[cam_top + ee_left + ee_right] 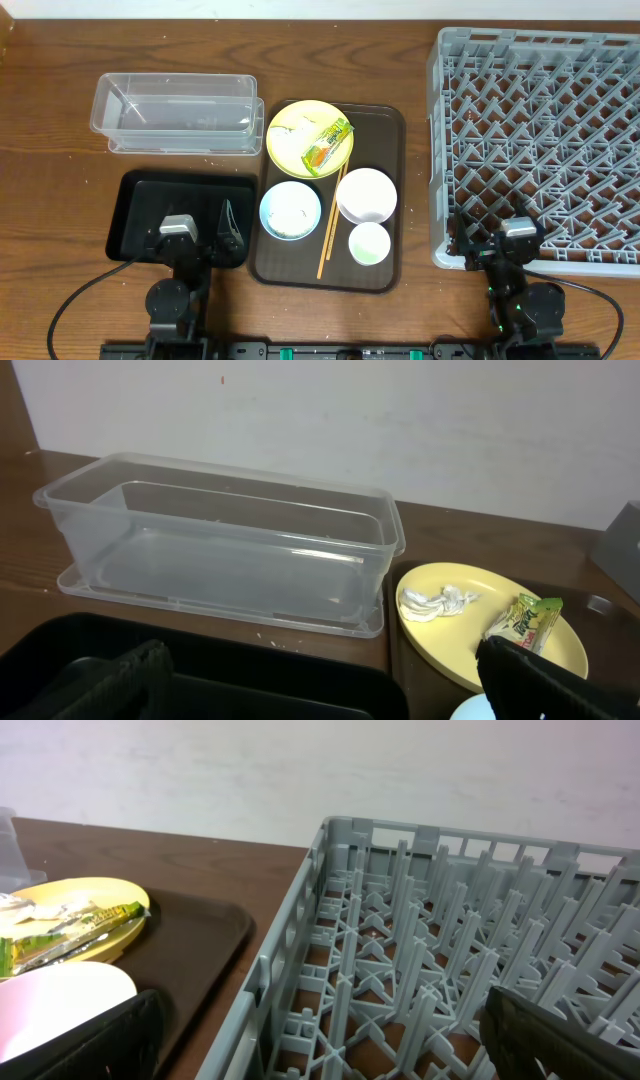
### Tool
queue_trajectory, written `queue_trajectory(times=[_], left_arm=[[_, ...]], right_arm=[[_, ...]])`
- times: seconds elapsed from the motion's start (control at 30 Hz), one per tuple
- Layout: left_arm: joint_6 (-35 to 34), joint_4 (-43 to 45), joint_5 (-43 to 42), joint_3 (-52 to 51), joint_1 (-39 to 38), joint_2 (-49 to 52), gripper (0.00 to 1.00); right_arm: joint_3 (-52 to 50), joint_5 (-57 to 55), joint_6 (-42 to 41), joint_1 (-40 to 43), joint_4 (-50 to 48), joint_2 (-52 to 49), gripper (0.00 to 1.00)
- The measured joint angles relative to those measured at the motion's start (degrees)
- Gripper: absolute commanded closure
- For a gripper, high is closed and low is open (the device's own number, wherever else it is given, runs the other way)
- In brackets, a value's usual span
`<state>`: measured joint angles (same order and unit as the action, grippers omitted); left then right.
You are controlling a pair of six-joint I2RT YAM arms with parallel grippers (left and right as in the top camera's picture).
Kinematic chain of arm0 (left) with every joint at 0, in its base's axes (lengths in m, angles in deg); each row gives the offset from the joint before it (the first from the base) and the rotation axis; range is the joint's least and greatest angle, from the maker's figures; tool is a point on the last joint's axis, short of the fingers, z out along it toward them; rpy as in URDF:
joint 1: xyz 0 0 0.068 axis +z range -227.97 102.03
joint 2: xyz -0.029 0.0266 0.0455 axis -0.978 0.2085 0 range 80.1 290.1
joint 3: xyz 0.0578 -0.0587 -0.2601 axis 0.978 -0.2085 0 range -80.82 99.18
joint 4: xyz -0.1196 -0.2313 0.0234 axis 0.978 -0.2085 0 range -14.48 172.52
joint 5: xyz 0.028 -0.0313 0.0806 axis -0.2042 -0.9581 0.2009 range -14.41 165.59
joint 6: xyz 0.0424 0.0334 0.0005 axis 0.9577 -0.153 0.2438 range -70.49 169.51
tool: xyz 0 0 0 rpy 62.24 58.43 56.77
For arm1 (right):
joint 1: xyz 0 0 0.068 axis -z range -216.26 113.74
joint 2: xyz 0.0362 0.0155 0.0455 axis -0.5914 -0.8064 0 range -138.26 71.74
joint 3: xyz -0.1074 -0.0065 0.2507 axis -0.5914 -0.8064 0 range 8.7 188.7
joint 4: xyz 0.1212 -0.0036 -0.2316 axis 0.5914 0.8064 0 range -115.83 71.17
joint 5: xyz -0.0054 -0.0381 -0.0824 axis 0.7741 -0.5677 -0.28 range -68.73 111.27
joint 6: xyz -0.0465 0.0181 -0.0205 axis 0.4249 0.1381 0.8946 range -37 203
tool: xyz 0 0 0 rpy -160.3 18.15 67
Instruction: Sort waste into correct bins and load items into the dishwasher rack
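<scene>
Snack wrapper (328,143), green and orange, lies on the yellow plate (283,118) at the far left of the brown serving tray (392,125). Its long axis runs diagonally, 1 end toward the plate's far right rim, the other toward the plate's near middle. Crumpled tissue (437,601) sits just beside it on the plate's left half.

Chopsticks (331,225) lie on the same tray, long axis nearly front to back, far tips leaning right. They lie between the blue bowl (291,212) on their left and the white bowl (366,194) and small cup (369,243) on their right.

Clear tub (105,105) stands left of the plate, with the black tray (135,195) nearer the arms. Grey rack (440,150) stands right of the serving tray on the counter (50,150).

Left end effector (184,216) hangs over the black tray, jaws spread wide, holding nothing. Right end effector (515,222) sits at the rack's near edge, jaws spread wide, empty.
</scene>
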<state>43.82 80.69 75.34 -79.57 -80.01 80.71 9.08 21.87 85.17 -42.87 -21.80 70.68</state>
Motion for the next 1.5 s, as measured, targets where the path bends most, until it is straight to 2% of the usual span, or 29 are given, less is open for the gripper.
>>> queue_trajectory(times=[1.13,1.4,1.5], left_arm=[[0.0,0.0,-0.1,0.0,0.0,0.0,0.0],[-0.3,-0.5,-1.0,0.3,0.0,1.0,0.0],[-0.3,-3.6,-1.0,1.8,0.0,4.0,0.0]], right_arm=[[0.0,0.0,-0.2,0.0,0.0,0.0,0.01],[0.1,-1.0,-5.4,0.0,0.3,0.0,0.01],[1.0,-1.7,-7.0,0.0,1.7,-0.9,0.01]])
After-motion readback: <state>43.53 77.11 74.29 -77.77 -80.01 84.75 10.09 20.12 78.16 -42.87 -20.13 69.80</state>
